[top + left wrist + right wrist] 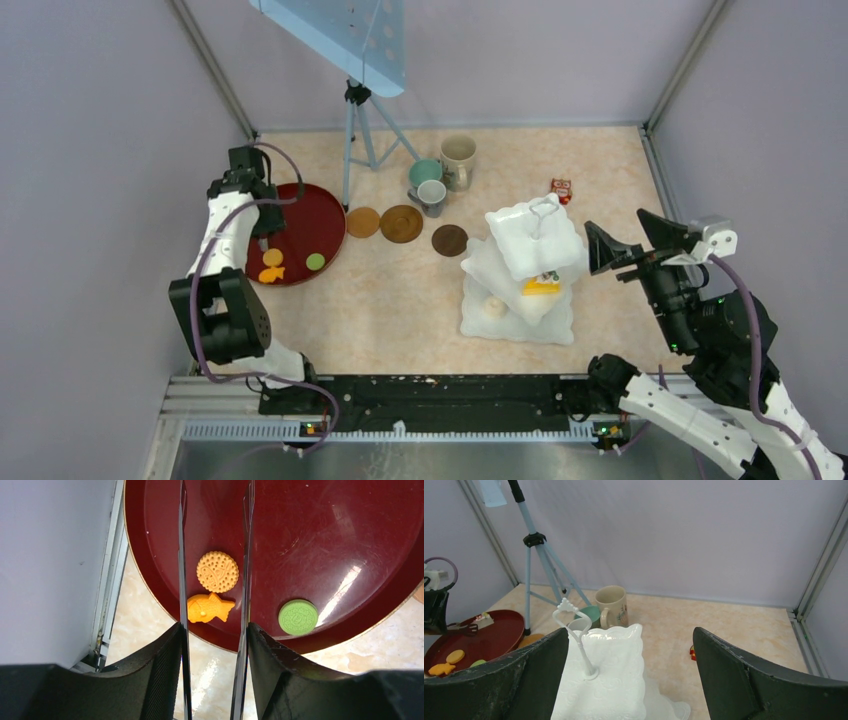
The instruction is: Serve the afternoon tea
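Cookies point(217, 572) between tongs point(182, 580), beyond left hand point(214, 642)

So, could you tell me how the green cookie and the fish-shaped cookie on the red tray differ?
Colour: the green cookie is green, the fish-shaped cookie orange. Shape: the green cookie is a ridged round disc; the fish-shaped cookie has a tail and an eye. Place: the fish-shaped cookie shows between the two arms of the tongs in the left wrist view, the green cookie outside them. Both lie flat near the rim of the red tray.
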You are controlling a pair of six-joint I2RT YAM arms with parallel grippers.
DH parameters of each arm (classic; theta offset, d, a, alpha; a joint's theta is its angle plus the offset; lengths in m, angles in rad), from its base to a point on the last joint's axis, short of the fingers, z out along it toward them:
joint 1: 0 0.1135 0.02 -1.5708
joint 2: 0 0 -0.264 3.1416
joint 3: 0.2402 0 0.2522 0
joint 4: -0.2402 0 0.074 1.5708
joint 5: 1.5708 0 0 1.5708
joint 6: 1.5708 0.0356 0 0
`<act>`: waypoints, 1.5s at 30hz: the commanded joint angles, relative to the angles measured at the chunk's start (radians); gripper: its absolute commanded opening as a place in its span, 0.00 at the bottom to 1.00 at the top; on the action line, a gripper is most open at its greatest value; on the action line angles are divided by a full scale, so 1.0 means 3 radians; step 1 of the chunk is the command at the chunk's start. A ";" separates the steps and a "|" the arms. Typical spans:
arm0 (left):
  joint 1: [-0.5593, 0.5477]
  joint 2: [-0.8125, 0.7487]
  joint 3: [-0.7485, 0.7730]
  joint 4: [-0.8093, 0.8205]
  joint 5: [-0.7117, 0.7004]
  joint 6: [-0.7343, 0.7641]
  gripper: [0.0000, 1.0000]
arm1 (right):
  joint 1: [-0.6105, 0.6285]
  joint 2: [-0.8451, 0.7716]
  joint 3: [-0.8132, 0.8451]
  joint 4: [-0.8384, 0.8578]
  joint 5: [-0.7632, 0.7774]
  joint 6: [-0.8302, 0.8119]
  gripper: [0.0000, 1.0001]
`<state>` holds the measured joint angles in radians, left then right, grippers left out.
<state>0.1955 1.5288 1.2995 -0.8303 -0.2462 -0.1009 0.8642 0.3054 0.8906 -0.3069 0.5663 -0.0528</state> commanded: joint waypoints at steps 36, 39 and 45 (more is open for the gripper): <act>0.0381 0.0441 0.0152 0.0604 0.1234 0.0191 0.48 | 0.0042 0.0142 -0.0039 0.0151 -0.0088 0.0087 0.92; 0.0381 0.0536 0.0177 0.0593 0.1186 0.0182 0.50 | 0.0039 0.0163 -0.0048 0.0169 -0.0109 0.0090 0.92; 0.0381 0.0654 0.0239 0.0624 0.1118 0.0106 0.59 | 0.0042 0.0197 -0.0024 0.0161 -0.0121 0.0107 0.92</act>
<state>0.3069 1.7084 1.3537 -0.6872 0.0929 -0.0494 0.8642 0.3454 0.8886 -0.2909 0.5461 -0.0322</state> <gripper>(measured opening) 0.580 0.924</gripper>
